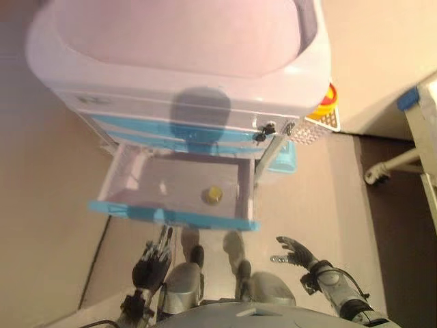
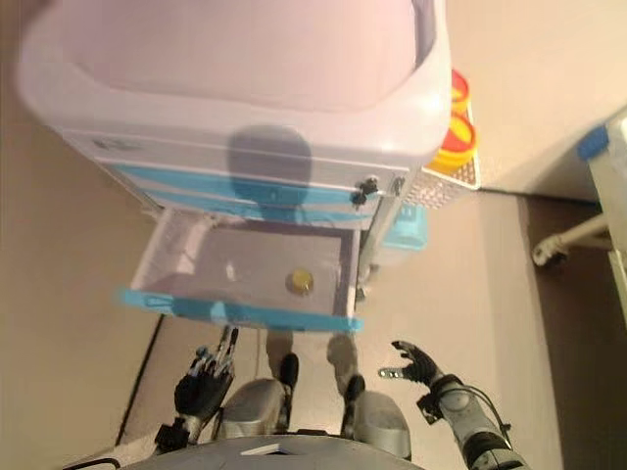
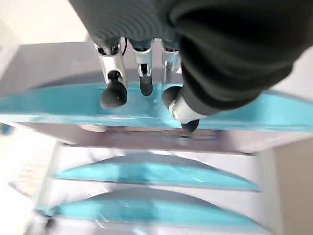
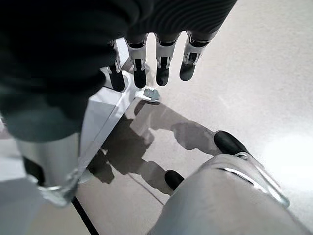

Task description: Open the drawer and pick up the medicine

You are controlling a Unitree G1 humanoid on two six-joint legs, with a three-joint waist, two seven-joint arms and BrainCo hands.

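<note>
Drawer [image 1: 179, 179]: pulled well out of the white cabinet [image 1: 184, 61], its blue front [image 1: 171, 216] toward the robot, so the inside lies open to reach from above.
Medicine: a small round yellowish item [image 1: 213, 195] sits on the drawer floor, right of middle, near the front; nothing touches it.
Left hand [image 1: 153, 260]: just below the blue front, fingers [image 3: 113, 93] partly closed, pulling the drawer; in its wrist view the tips are hooked over the front edge.
Right hand [image 1: 295, 252]: off to the right over the floor, fingers spread and empty, clear of the drawer.
Stage: opening is still under way; the pick-up has not begun.
</note>
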